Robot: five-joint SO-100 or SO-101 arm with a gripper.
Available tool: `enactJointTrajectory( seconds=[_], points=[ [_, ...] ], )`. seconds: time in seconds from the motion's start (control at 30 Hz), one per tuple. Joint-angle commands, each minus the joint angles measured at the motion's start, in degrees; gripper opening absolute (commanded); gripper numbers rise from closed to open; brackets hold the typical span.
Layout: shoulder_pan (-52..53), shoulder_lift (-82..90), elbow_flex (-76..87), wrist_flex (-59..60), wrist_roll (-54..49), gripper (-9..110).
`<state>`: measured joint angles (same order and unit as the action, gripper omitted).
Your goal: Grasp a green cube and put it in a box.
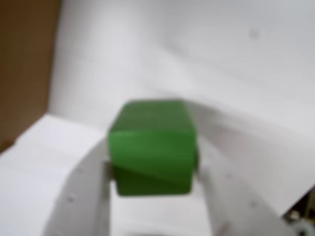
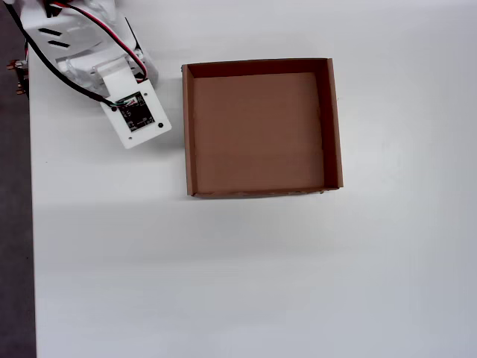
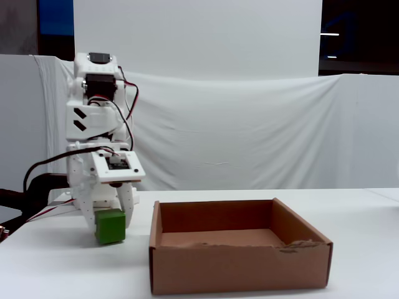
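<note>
The green cube (image 1: 152,145) fills the middle of the wrist view, pinched between my two white fingers (image 1: 83,196), so my gripper (image 1: 152,164) is shut on it. In the fixed view the green cube (image 3: 110,225) hangs in the gripper (image 3: 111,218) low over the white table, just left of the box (image 3: 237,268); I cannot tell whether it touches the table. From overhead the cube is hidden under the wrist plate (image 2: 138,115), which sits left of the empty brown box (image 2: 188,127). A brown box wall (image 1: 22,64) shows at the wrist view's left edge.
The arm's base and wires (image 2: 71,37) occupy the overhead view's top left corner. The table's left edge (image 2: 30,224) runs down that view. A white cloth backdrop (image 3: 249,124) stands behind the table.
</note>
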<state>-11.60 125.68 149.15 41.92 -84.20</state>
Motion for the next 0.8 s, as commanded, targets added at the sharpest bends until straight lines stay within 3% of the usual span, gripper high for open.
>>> enactJointTrajectory(
  seconds=[0.0, 0.33, 0.77],
  points=[
    [-0.7, 3.3, -3.0, 3.0, -0.5, 14],
    [-5.2, 4.5, -23.0, 23.7, -0.3, 14],
    [-14.1, -9.6, -38.8, 23.6, 0.7, 14]
  ],
)
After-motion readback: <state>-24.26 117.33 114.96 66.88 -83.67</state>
